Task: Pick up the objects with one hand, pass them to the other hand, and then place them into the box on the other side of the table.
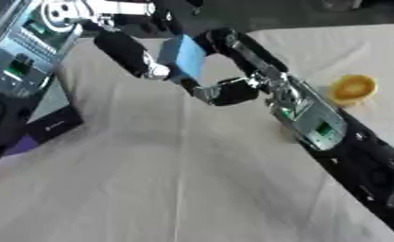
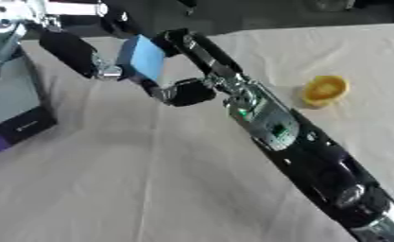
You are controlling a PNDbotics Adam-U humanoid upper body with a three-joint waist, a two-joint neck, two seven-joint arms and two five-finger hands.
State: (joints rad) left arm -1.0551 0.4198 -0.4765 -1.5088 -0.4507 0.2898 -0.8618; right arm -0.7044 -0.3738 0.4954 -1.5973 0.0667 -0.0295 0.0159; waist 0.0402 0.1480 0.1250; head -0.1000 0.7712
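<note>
A light blue block [image 1: 184,56] hangs in the air above the far middle of the table, between my two hands. My left hand [image 1: 127,52] comes in from the upper left; its thumb tip touches the block's lower left edge. My right hand [image 1: 231,90] reaches up from the lower right, with fingers along the block's right side and the thumb under its lower corner. A yellow round object [image 1: 353,89] lies on the cloth to the right of my right forearm.
A dark box [image 1: 54,113] with a grey inside stands at the table's left edge, partly behind my left forearm [image 1: 24,47]. Something purple [image 1: 21,144] shows beside it. My right forearm [image 2: 276,127] crosses the right half of the cloth-covered table [image 1: 150,179].
</note>
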